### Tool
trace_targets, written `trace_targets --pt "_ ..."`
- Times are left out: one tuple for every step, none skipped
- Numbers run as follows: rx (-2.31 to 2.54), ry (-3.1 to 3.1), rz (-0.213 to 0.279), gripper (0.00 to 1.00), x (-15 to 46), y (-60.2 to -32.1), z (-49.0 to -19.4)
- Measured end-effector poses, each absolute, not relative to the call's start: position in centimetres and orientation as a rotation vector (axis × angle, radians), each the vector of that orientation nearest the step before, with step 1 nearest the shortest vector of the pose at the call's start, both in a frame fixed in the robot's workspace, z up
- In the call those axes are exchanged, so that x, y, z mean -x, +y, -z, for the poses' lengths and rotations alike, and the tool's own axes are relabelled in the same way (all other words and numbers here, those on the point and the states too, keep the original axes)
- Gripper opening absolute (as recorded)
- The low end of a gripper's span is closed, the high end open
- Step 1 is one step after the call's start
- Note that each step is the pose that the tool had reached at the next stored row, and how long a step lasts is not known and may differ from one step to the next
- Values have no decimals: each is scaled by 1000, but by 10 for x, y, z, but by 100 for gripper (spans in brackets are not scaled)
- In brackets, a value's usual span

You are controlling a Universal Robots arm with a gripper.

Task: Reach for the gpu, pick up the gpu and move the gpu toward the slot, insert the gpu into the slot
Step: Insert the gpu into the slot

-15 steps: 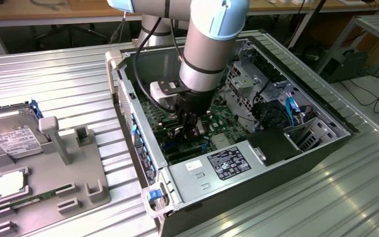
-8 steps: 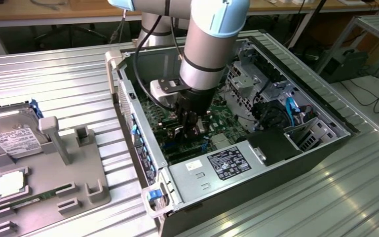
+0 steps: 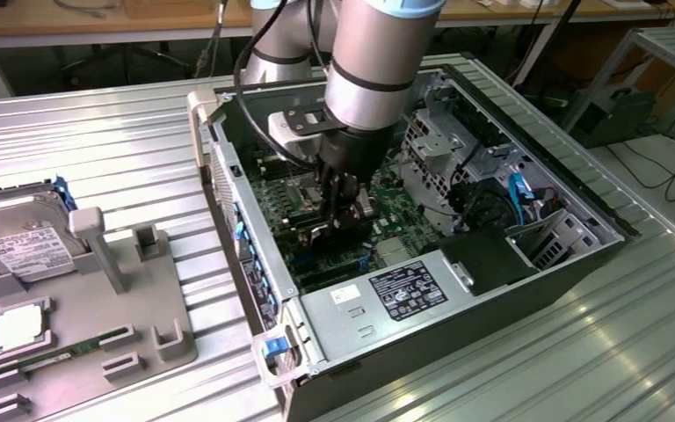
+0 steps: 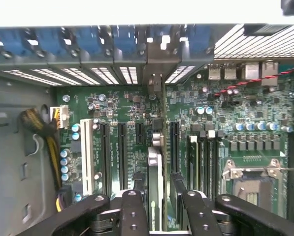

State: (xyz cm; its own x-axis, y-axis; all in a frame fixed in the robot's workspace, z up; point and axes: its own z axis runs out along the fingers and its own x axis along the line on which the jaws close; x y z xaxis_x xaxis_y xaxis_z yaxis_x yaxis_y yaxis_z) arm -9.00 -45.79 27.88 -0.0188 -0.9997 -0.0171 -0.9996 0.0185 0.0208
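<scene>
Thin dark gpu (image 4: 156,162) with a silver bracket end, seen edge-on in the wrist view — standing upright, long edge down among the motherboard's parallel expansion slots (image 4: 122,152). Deep inside the open computer case in the exterior view (image 3: 344,230). Whether seated in a slot — cannot tell.

Ribbed metal surface (image 3: 103,141). Open PC case (image 3: 572,255) lies on its side on it, toward the exterior view's right. Grey parts holder (image 3: 138,325) sits at the exterior view's left, just beside the case, carrying a hard drive (image 3: 21,246).
</scene>
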Motion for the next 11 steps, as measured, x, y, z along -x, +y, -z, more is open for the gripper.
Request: trace_targets --pt "-2199 -2241 40 35 90 -458 -281" --pt "-2200 -2241 39 35 90 -458 -282" --pt "-2200 -2242 39 35 90 -458 -283" --pt "-2200 -2242 38 35 90 -458 -284" --pt "-2201 -2242 38 35 90 -458 -285" --pt "-2201 -2241 37 35 90 -457 -285" --pt "-2201 -2241 38 33 90 -457 -285" --pt "-2201 -2241 37 20 90 -457 -285" --pt "-2201 -2241 37 20 90 -457 -285" --pt "-2201 -2241 37 20 90 -457 -285" --pt "-2201 -2241 37 14 90 -457 -285"
